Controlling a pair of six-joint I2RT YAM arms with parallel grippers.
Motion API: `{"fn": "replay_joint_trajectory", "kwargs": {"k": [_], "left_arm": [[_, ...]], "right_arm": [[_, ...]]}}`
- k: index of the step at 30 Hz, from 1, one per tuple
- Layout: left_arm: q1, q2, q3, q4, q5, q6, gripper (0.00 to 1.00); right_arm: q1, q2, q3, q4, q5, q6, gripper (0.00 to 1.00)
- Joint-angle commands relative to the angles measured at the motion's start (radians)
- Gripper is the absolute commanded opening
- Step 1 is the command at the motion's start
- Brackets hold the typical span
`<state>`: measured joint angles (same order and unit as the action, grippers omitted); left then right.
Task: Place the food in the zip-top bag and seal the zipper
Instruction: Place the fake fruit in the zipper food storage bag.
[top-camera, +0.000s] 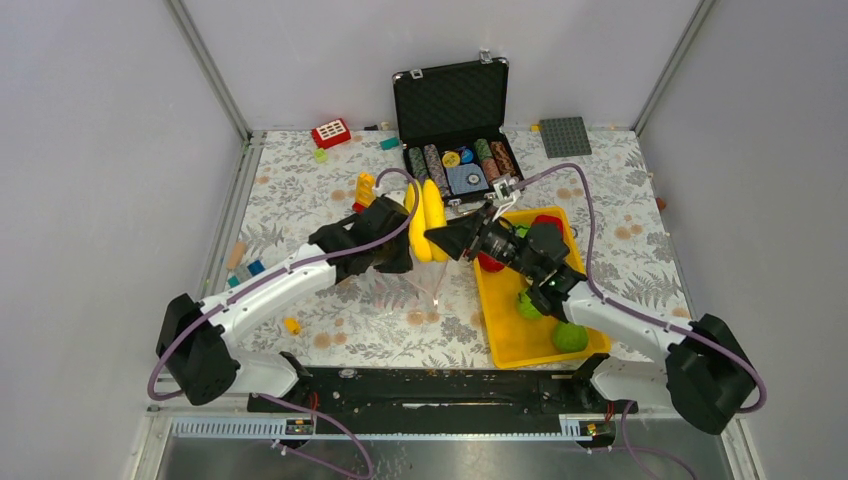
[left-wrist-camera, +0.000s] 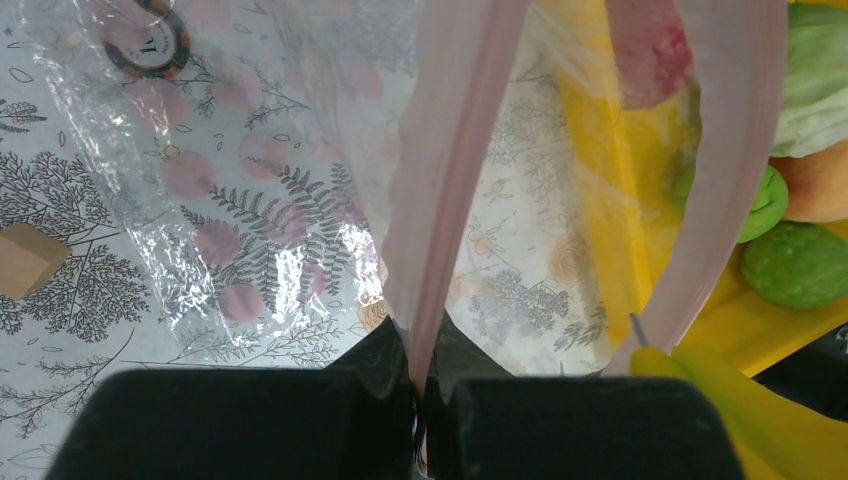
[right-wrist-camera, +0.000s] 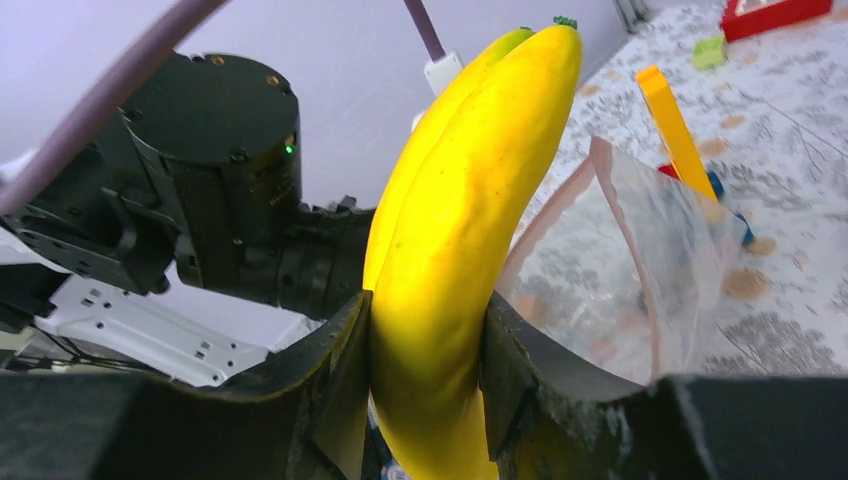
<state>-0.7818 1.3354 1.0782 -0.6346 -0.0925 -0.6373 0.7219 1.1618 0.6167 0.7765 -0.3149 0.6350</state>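
Two pincers meet mid-frame: the left pincer (left-wrist-camera: 420, 400) pinches the bag (left-wrist-camera: 250, 180) at its zipper (left-wrist-camera: 445, 200), seemingly holding the mouth open, while the right pincer (right-wrist-camera: 430, 380) clamps the banana (right-wrist-camera: 470, 200) just beside it, ready to insert.

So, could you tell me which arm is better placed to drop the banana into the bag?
Right: the right tool grips the banana next to the open bag, while the left tool is occupied pinching the zipper.
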Motion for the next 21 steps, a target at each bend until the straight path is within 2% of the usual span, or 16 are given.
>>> {"fn": "replay_joint_trajectory", "kwargs": {"k": [1, 4, 12, 18, 21], "left_arm": [[0.005, -0.042, 0.042, 0.028, 0.034, -0.016, 0.00], [0.005, -0.054, 0.044, 0.019, 0.031, -0.025, 0.00], [0.010, -0.141, 0.037, 0.027, 0.017, -0.063, 0.00], [0.028, -0.190, 0.030, 0.044, 0.031, -0.081, 0.00], [0.030, -0.195, 0.037, 0.049, 0.048, -0.077, 0.00]], "right_arm": [[0.014, 0.050, 0.017, 0.360, -0.008, 0.091, 0.12], [0.014, 0.067, 0.018, 0.383, 0.023, 0.096, 0.12], [0.019, 0.081, -0.061, 0.249, 0.112, 0.024, 0.13], [0.074, 0.041, -0.060, 0.025, 0.211, -0.122, 0.13], [0.135, 0.036, -0.002, -0.113, 0.293, -0.232, 0.18]]}}
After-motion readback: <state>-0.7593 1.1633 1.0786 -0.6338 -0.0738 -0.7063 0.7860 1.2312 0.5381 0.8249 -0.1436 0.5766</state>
